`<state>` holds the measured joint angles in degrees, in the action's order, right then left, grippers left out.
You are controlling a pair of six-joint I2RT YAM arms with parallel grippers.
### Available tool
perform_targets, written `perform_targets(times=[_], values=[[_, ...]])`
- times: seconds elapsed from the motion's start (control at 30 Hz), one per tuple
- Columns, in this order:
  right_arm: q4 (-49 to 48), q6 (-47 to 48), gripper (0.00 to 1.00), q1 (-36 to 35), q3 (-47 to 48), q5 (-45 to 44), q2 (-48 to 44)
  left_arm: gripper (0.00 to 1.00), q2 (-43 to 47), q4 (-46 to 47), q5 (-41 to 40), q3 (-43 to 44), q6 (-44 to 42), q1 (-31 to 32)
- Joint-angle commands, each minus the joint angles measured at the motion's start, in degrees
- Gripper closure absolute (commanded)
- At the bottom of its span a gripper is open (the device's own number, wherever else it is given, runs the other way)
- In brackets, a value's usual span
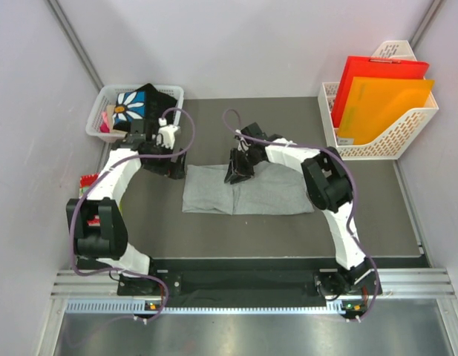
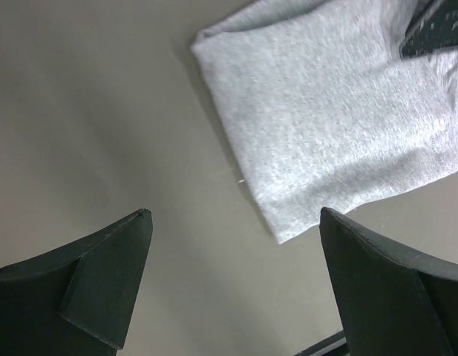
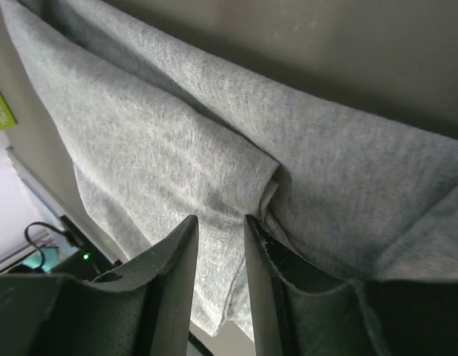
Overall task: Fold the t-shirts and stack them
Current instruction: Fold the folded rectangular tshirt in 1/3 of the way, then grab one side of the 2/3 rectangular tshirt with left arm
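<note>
Centrally, right pincer (image 1: 236, 175) on grey t-shirt (image 1: 269, 194)

A grey t-shirt (image 2: 332, 126) lying folded on the table (image 2: 87, 111)
Beside the grey t-shirt, the left gripper (image 2: 234, 222) holds its fingers wide apart, the cloth's corner near the gap.

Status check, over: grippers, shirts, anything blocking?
Left gripper open, over bare table beside grey tee. Right gripper nearly closed at grey tee's fold, grip unclear. Black daisy tee in basket. Nothing blocking.
</note>
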<state>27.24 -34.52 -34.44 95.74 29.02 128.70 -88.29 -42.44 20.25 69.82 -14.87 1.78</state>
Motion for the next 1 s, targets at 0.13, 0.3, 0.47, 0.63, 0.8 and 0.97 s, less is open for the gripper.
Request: perform_targets(times=[0.13,0.3,0.47,0.63,0.8,0.97], values=[[0.0,3.1,0.66,2.1,-2.1,-1.2,-3.4,0.01,-4.5,4.3,-3.9,-1.2,2.7,7.3],[-0.9,4.0,0.65,3.8,-8.3,-4.8,-15.0,0.01,-11.9,4.9,-1.3,3.4,6.6,8.2],[-2.4,4.8,0.64,6.4,-16.1,-6.9,-27.5,0.01,-16.2,6.3,0.1,6.6,9.1,8.3],[-3.3,4.8,0.64,7.7,-22.4,-7.5,-35.2,0.01,-18.5,7.6,0.1,6.4,9.7,8.3],[-3.3,5.0,0.65,8.9,-24.6,-7.4,-37.6,0.01,-19.0,9.0,-0.9,3.5,9.3,8.3],[-3.3,4.8,0.66,10.1,-25.8,-7.0,-38.9,0.03,-19.3,9.8,-0.7,-0.5,8.8,8.4]])
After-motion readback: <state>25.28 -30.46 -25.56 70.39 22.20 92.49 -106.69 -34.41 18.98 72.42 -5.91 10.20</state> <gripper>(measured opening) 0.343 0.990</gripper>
